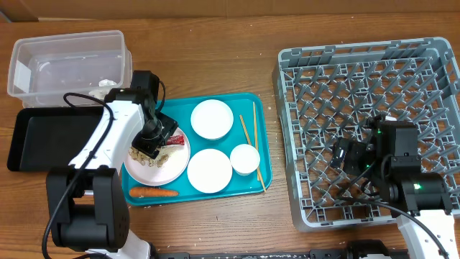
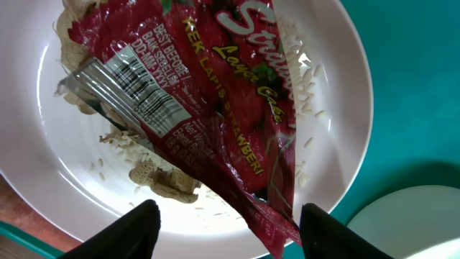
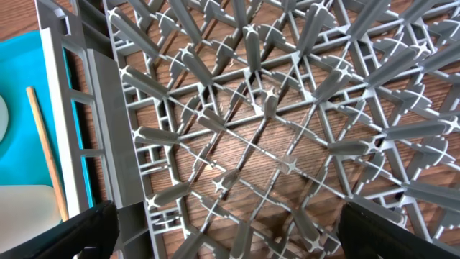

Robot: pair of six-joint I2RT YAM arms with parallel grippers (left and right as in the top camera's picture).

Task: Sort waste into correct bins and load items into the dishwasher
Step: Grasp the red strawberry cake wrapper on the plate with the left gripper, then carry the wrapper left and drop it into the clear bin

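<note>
Left wrist view: the half-open, empty left hand (image 2: 230, 221) straddles a red snack wrapper (image 2: 215, 101) reading "KEK LAPIS STRAWBERI" on a rice-strewn round white plate (image 2: 348, 137); the right hand (image 3: 230, 234) gapes empty over the grey plastic dish rack (image 3: 251, 108).

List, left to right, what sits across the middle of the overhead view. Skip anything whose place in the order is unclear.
black tray → plate → lower bowl → cup → rack
</note>
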